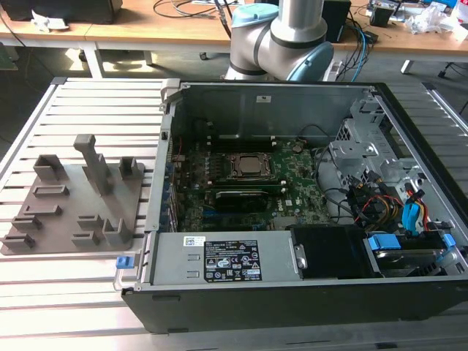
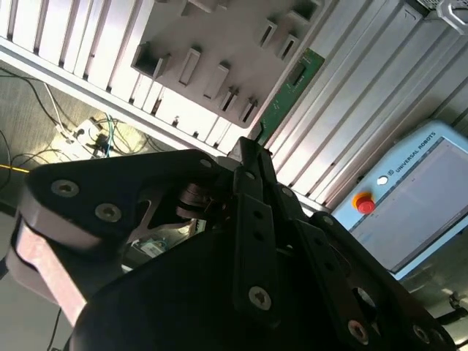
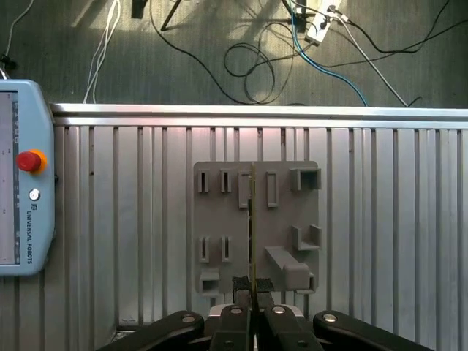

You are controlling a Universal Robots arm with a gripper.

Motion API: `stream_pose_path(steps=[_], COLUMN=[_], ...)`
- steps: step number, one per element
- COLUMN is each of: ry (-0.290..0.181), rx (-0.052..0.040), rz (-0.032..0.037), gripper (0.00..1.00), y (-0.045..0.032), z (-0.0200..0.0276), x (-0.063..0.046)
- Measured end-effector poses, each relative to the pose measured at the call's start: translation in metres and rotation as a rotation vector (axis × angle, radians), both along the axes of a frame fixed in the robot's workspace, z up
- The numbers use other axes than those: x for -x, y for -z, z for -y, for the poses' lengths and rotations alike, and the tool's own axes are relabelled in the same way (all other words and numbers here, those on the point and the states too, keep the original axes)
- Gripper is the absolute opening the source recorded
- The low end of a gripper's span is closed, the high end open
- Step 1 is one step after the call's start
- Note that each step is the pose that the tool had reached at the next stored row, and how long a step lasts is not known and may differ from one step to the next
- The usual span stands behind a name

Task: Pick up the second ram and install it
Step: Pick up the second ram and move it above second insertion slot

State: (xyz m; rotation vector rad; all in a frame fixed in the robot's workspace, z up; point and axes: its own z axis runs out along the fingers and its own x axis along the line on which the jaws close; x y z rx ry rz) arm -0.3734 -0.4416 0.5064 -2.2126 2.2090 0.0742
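- Green second ram [image 2: 291,89] clamped edge-on in gripper [image 3: 252,290] jaws, lower centre, above grey fixture plate [image 3: 219,213].
- Pick done; install pending, needs squaring to motherboard [image 1: 300,179] slot.

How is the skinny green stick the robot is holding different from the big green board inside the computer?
The second ram is a thin, narrow stick, while the motherboard is a wide board. The second ram is clamped between the jaws of the gripper, while the motherboard lies flat inside the open computer case. The second ram is seen against the grey fixture plate, apart from the motherboard. Both are green circuit boards.
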Motion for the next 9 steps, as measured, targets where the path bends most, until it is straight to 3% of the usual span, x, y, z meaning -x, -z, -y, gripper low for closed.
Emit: stream_pose_path(steps=[3, 6, 9], ry=[0.000, 0.000, 0.000], rx=[0.0006, 0.0023, 0.0092], rz=[0.0001, 0.0000, -0.0004], gripper=[0.14, 0.14, 0.14], y=[0.0000, 0.0001, 0.0005], z=[0.0001, 0.0000, -0.0005], x=[-0.001, -0.009, -0.028])
